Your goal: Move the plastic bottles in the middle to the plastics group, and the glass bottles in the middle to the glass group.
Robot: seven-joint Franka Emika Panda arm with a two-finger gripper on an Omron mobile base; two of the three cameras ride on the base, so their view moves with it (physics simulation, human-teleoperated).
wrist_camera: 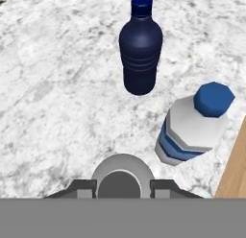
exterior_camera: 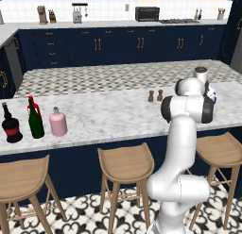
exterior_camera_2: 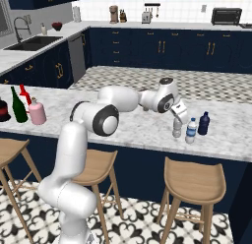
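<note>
Marble tabletop (exterior_camera_2: 147,127) carries everything I am working with, its white surface running the full width of both base views. My arm reaches out to the right end, where the tool (exterior_camera_2: 176,121) is clamped on the small pale grey bottle (exterior_camera_2: 176,130); from the hand camera I see that bottle's round top (wrist_camera: 123,177) sitting between the two fingertips. Just beside it stands the water bottle (exterior_camera_2: 191,131) with the blue cap and blue label, and near that a dark navy bottle (exterior_camera_2: 204,124). Well apart, at the left end, the dark green wine bottle (exterior_camera: 35,120) and the pink flask (exterior_camera: 58,122) stand upright side by side, with the red bottle (exterior_camera: 32,104) behind them and the round black bottle (exterior_camera: 10,124) to their left. Two small brown shakers (exterior_camera: 155,95) sit mid-tabletop.
</note>
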